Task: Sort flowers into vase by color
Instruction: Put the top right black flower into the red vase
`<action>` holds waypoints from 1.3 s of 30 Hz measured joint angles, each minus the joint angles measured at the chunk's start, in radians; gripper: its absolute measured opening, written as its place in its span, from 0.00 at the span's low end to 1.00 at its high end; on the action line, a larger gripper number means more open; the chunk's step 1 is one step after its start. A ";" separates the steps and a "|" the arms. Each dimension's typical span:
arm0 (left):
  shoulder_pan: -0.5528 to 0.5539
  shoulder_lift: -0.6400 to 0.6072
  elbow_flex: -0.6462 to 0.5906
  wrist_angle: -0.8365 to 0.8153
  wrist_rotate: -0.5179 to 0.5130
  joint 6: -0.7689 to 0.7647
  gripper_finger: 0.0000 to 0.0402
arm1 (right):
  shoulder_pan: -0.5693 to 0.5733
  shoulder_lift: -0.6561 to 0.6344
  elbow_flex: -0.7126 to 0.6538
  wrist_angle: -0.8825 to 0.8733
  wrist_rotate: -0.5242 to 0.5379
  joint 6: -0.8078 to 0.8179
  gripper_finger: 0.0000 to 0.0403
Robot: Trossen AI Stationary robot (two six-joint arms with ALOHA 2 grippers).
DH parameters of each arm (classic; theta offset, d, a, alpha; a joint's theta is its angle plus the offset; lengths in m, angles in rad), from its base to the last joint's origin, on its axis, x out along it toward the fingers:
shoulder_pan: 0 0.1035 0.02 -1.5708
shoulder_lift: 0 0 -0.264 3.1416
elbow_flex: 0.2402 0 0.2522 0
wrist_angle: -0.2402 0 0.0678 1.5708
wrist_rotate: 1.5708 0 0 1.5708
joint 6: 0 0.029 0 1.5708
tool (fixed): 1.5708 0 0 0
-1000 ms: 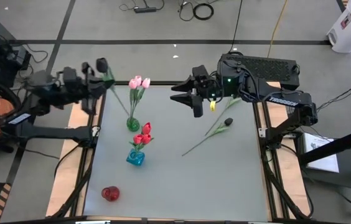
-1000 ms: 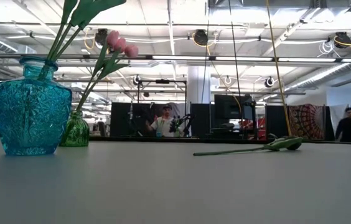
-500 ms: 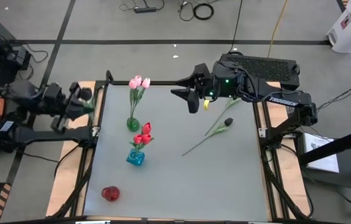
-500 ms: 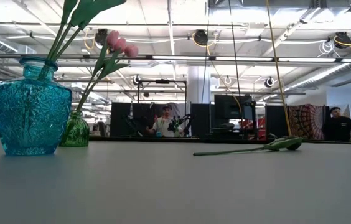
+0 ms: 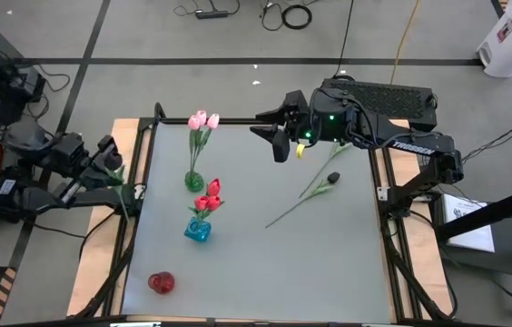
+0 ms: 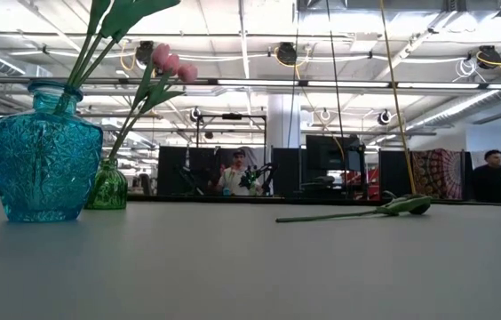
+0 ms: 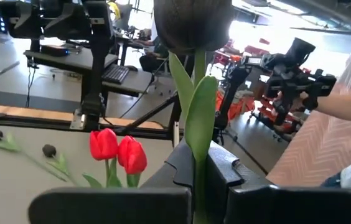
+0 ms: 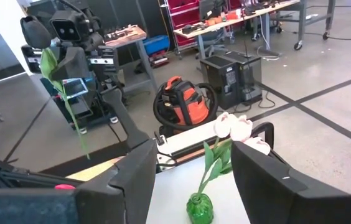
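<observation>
Holding a black tulip (image 7: 192, 25) off the tabletop's (image 5: 265, 263) left edge, the left gripper (image 5: 111, 168) has its fingers clenched on the stem. Looks like the carry step to me: next it has to swing back over and drop the stem into the red vase (image 5: 161, 282), which sits empty near the front, so lining up with that small mouth is the tricky bit. Pink tulips (image 5: 203, 120) sit in the green vase (image 5: 193, 182), red tulips (image 5: 208, 196) in the blue vase (image 5: 197, 231). Two more black tulips lie flat on the right. The right gripper (image 5: 278, 138) hovers at the back, fingers spread and empty. "TROSSEN" is printed on the right arm (image 5: 401, 141).
</observation>
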 joint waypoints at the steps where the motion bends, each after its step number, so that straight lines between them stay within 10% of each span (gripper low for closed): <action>1: 0.000 0.000 0.000 -0.001 0.000 0.008 0.03 | 0.000 0.000 0.000 0.001 0.000 0.000 0.49; 27: -0.006 0.019 -0.027 0.004 0.064 0.253 0.03 | 0.001 0.000 0.000 0.000 -0.002 0.000 0.49; 39: -0.396 -0.012 -0.026 0.011 0.048 0.203 0.03 | 0.001 0.000 0.000 0.000 -0.002 0.000 0.49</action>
